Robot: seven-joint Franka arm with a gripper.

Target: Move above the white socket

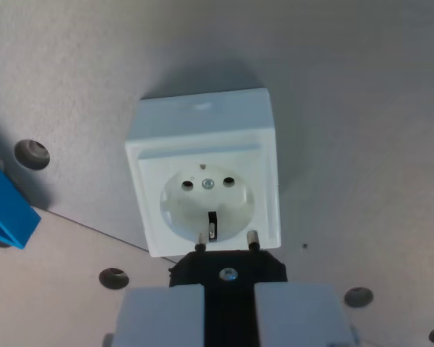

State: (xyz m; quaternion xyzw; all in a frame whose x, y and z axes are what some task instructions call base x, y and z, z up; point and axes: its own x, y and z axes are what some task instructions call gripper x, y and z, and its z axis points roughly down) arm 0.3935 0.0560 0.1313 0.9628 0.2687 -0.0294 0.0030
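Wrist camera looking straight down, where we count one white socket [204, 181], a square box with a round recess sitting in the middle of the view on a pale grey table [362, 108]. Inside the recess we see two pin holes, one centre screw and an earth clip. We count one black plug [228, 269] with two metal pins, its pins pointing at the socket's near edge and overlapping it in this view. Our gripper [229, 314] fills the bottom centre; its two pale fingers [163, 314] press in from either side, clamped on the plug. Around the socket we count five dark round holes in the table. One blue plastic part [3, 210] pokes in at the wrist view's left edge, well apart from the socket. Nothing lies between plug and socket.
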